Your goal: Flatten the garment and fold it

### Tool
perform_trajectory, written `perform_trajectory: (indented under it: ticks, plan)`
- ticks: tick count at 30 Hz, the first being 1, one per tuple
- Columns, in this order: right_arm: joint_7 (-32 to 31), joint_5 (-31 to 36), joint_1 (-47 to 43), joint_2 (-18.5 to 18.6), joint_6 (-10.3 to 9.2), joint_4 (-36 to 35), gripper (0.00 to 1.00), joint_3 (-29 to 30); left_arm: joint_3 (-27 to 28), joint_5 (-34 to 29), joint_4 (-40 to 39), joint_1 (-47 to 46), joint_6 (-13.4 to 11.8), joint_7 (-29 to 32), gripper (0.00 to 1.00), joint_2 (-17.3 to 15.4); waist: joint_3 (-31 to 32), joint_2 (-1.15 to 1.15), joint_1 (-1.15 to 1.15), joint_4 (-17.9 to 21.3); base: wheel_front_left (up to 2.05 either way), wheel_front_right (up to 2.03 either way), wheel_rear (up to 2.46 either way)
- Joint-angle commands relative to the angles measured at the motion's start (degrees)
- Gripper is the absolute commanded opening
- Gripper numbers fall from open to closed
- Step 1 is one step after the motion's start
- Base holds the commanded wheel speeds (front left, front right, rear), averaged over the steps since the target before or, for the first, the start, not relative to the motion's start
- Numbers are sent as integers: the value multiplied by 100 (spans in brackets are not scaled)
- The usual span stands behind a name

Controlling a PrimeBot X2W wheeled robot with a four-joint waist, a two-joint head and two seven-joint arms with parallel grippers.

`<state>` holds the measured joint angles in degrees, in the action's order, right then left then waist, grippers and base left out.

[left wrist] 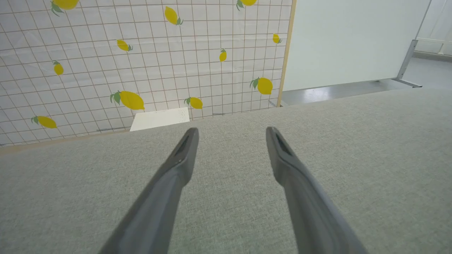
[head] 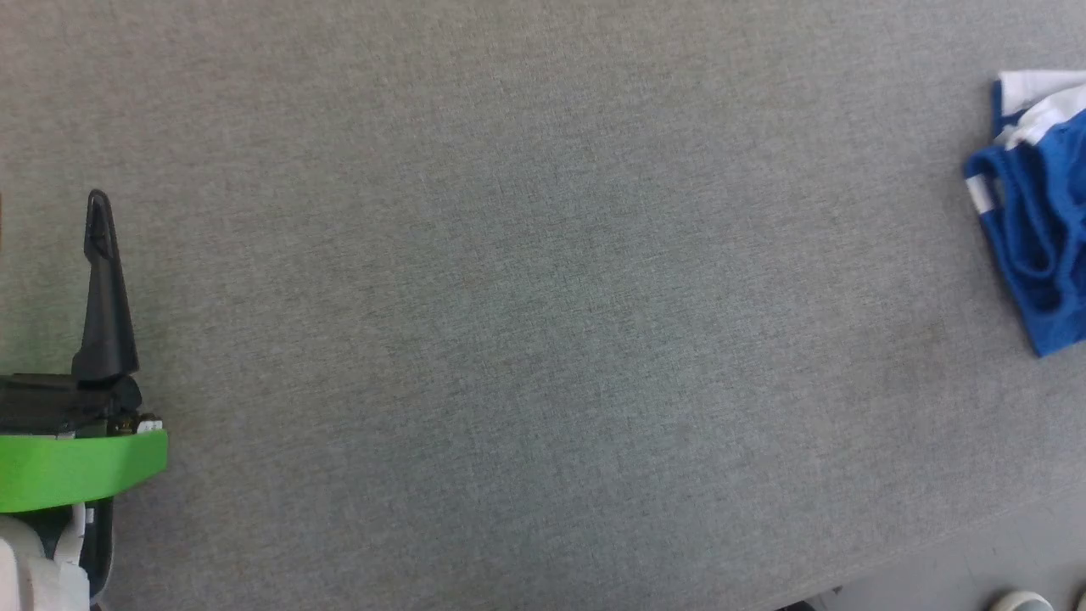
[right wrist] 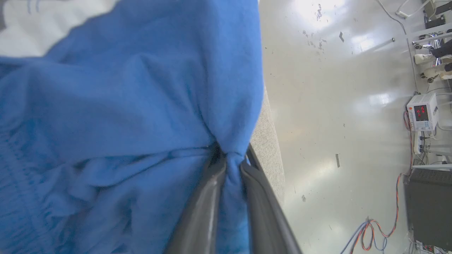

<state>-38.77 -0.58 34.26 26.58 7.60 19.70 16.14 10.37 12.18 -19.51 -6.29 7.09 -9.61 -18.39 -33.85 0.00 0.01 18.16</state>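
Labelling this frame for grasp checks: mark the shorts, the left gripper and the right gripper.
shorts [head: 1042, 255], head view, on the bunched blue fabric.
left gripper [left wrist: 232, 132], left wrist view, midway between its spread fingertips.
right gripper [right wrist: 231, 158], right wrist view, midway between fingertips pinching the shorts.

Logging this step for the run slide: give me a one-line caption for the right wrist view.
Right claw shut on a fold of the bunched blue garment beside the table edge.

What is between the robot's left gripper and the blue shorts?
Nothing. In the head view, the stretch from the left gripper across to the shorts is just bare grey table.
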Motion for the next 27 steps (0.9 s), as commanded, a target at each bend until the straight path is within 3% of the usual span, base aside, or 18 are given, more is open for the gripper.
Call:
perform_trajectory:
  ticks: [1,3,6,12,15,19,27]
  plan:
    - [92,102,147,-47,-11,35,100,193,16,30,-50,-16,27,32,100,-57,-176,0,-1,95,0,0,0]
    - [424,280,364,-147,-11,-6,100,505,-2,40,-54,0,12,44,100,-63,-139,0,-1,87,0,0,0]
    - [945,296,545,-99,-11,-181,100,490,-43,49,62,-8,-26,-33,100,-1,29,0,-1,34,0,0,0]
    - [2225,-142,744,2,-11,-721,100,-28,-175,62,478,-33,-124,-279,100,238,689,0,-1,-220,0,0,0]
    - [2704,-506,776,-128,-11,-1113,100,-291,-221,51,701,-33,-210,-383,100,397,1079,0,-1,-402,0,0,0]
    - [3162,-897,681,-519,-11,-1607,100,-688,-238,14,970,-25,-342,-473,100,590,1597,0,-1,-679,0,0,0]
    - [3839,-1069,-84,-1735,-11,-2240,100,-1254,-426,-193,1389,-190,-506,-532,100,910,2364,0,-1,-1379,0,0,0]
